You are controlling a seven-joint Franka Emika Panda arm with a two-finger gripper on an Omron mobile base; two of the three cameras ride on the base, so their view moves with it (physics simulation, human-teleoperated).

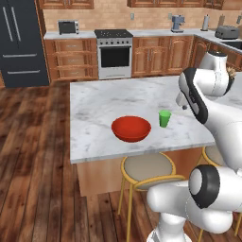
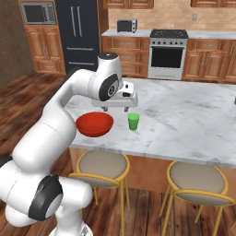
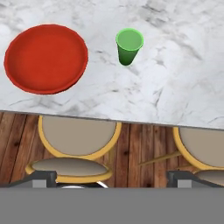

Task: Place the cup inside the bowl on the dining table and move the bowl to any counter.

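Green and upright, the cup (image 3: 129,45) stands open-mouthed on the dining table (image 3: 175,87), at about one o'clock in my hand view, with nothing in it that I can see. Just beside it, at about eleven o'clock, sits the glossy red bowl (image 3: 45,58), empty — the two are close but apart, marble showing between them. Both rest near the table's front edge, I would guess so that they lie within easy reach from the stool side.

My gripper (image 2: 115,109) hangs above that edge with its jaws spread wide and nothing between them; my fingertips (image 3: 43,178) show far apart at six o'clock of the hand view. I judge the first step is not yet begun: I would need to come down over the cup, close on its sides and carry it across into the bowl. It is narrow and light, so a careless approach could tip it.

The table top is white-grey veined marble on a wooden base, with two yellow-framed stools (image 1: 145,168) tucked under the near side. Beyond lie dark wood flooring (image 1: 33,142) and, in my base views, the counter (image 1: 151,33) over brown cabinets — a steel oven (image 1: 114,53), a toaster oven (image 1: 68,27) and a dark fridge (image 1: 21,42) along the brick wall.
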